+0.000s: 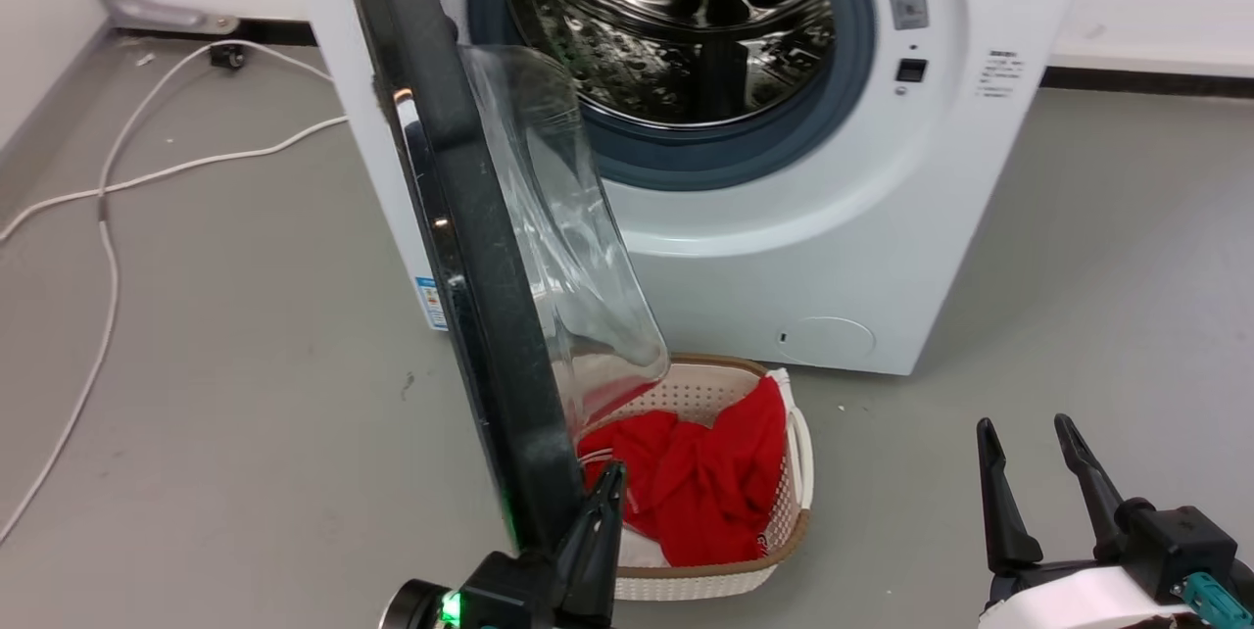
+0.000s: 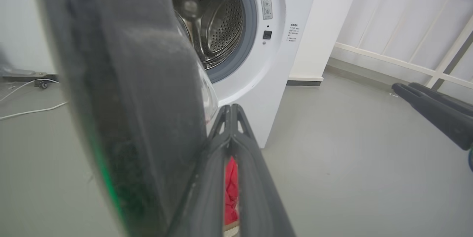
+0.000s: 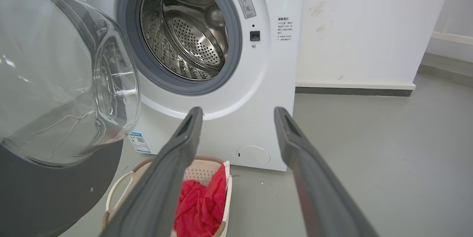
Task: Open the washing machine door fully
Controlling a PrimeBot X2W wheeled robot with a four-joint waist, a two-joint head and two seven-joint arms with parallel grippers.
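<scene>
While the washing machine door (image 1: 470, 247) stands swung well out from the washing machine (image 1: 784, 257), hinged on our left and edge-on to our head camera, we see the steel drum (image 1: 676, 12) laid bare. The door's glass bowl (image 1: 568, 247) bulges to our right, above a beige basket (image 1: 705, 575) on the floor that holds red cloth (image 1: 705, 477). Our left gripper (image 1: 609, 487) sits just beside the door's lower inner rim, its fingers closed tip to tip on nothing; we cannot tell whether they touch the door. Our right gripper (image 1: 1023, 421) hangs well apart to the right, fingers spread and empty.
</scene>
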